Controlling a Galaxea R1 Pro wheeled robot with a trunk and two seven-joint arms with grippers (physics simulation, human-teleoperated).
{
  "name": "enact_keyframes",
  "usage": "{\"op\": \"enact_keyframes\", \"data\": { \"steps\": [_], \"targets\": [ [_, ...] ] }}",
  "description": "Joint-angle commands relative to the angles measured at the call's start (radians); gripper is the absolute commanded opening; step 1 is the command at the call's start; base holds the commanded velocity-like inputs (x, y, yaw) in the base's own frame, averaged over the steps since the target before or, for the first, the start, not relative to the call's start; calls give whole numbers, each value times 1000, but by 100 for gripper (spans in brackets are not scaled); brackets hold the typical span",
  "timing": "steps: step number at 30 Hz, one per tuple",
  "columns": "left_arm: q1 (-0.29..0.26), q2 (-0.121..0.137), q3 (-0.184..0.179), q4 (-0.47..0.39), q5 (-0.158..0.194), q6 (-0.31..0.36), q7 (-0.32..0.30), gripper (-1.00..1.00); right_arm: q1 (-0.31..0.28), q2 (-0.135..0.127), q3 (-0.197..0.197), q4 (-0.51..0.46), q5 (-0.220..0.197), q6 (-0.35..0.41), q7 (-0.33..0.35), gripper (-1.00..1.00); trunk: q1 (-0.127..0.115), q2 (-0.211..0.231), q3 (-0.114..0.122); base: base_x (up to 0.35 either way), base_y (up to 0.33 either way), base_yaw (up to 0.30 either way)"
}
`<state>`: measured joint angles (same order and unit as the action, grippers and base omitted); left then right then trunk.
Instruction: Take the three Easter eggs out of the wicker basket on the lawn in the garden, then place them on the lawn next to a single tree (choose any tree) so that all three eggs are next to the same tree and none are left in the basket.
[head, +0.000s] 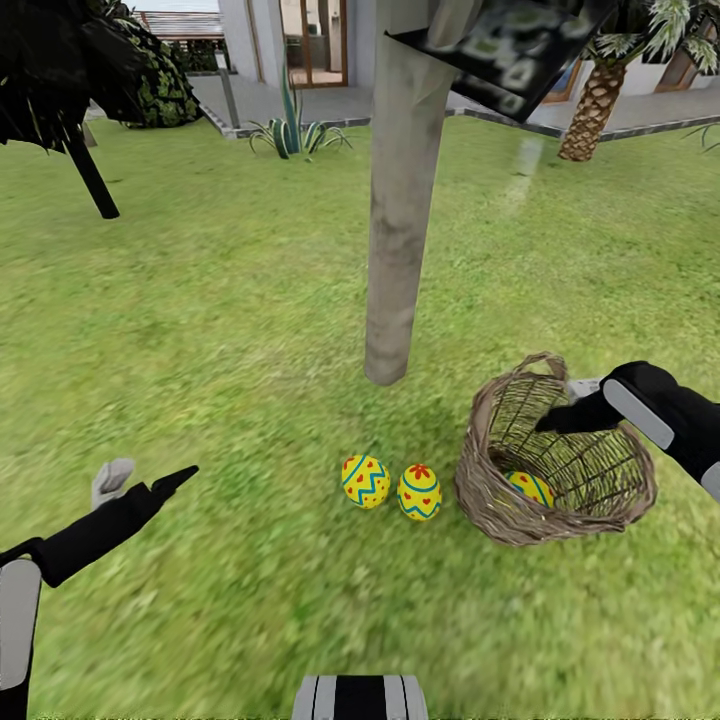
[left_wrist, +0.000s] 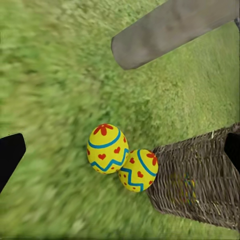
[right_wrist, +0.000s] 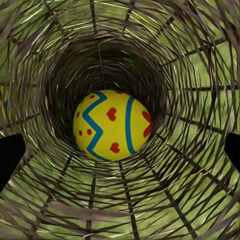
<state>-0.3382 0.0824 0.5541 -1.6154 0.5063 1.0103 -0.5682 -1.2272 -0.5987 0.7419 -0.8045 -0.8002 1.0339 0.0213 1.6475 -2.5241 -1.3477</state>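
Two yellow Easter eggs (head: 365, 481) (head: 419, 492) lie side by side on the lawn (head: 200, 330), just in front of the pale trunk of the tree (head: 398, 220). The left wrist view has them too (left_wrist: 106, 148) (left_wrist: 139, 170), close to the wicker basket (left_wrist: 200, 185). The basket (head: 590, 500) sits tilted to their right with a third egg (head: 530, 487) inside. My right gripper (head: 566, 404) is at the basket's mouth, open, looking down at that egg (right_wrist: 112, 125) without touching it. My left gripper (head: 145, 482) hovers open over grass to the left of the eggs.
A dark tree with a thin black trunk (head: 92, 175) stands at the far left. A small palm (head: 592, 110) is at the far right, and a spiky plant (head: 290, 135) and the white house (head: 300, 40) lie beyond the lawn. Open grass surrounds the pale trunk.
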Motion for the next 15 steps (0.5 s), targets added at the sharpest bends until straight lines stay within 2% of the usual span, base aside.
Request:
{"op": "enact_keyframes", "data": {
  "steps": [1, 3, 5, 6, 7, 8, 9, 11, 13, 14, 15],
  "targets": [
    [-1, 0, 0, 0, -4, 5, -6, 100, -2, -1, 4, -1, 2, 2, 2, 100, 0, -1, -5, 0, 0, 0],
    [0, 0, -61, 4, -8, 4, 10, 100, -2, -1, 4, -1, 3, 1, 1, 100, 1, -1, -13, 0, 0, 0],
    [-2, -1, -118, 5, -7, 4, 63, 100, -2, -1, 4, -1, 4, 0, 1, 100, 2, -2, -20, 0, 0, 0],
    [-11, -3, -137, 6, -5, 4, 112, 100, -2, -1, 4, -1, 4, 0, 1, 100, 2, -2, -24, 0, 0, 0],
    [-42, -8, -168, 12, -2, 4, 201, 100, -2, -1, 5, 2, 5, 0, 0, 100, 3, -2, -28, 0, 0, 0],
    [-67, -14, -194, 25, 0, 4, 259, 100, -2, -1, 5, 2, 5, 0, 1, 100, 3, -2, -32, 0, 0, 0],
    [-80, -16, -207, 35, 1, 5, 285, 100, -2, -1, 5, 2, 6, 0, 1, 100, 4, -2, -36, 0, 0, 0],
    [-136, -26, -243, 90, 20, 5, 361, 100, -2, 0, 10, 2, 7, 0, 2, 100, 5, -3, -43, 0, 0, 0],
    [-205, -33, -259, 174, 47, 5, 405, 100, -2, 0, 17, 2, 7, 0, 2, 100, 6, -3, -51, 0, 0, 0],
    [-297, -34, -265, 300, 60, 6, 428, 100, -2, 0, 21, 1, 7, 0, 1, 100, 6, -4, -55, 0, 0, 0],
    [-330, -35, -266, 344, 63, 6, 433, 100, -2, 0, 22, 1, 7, 0, 1, 100, 6, -4, -59, 0, 0, 0]
  ]
}}
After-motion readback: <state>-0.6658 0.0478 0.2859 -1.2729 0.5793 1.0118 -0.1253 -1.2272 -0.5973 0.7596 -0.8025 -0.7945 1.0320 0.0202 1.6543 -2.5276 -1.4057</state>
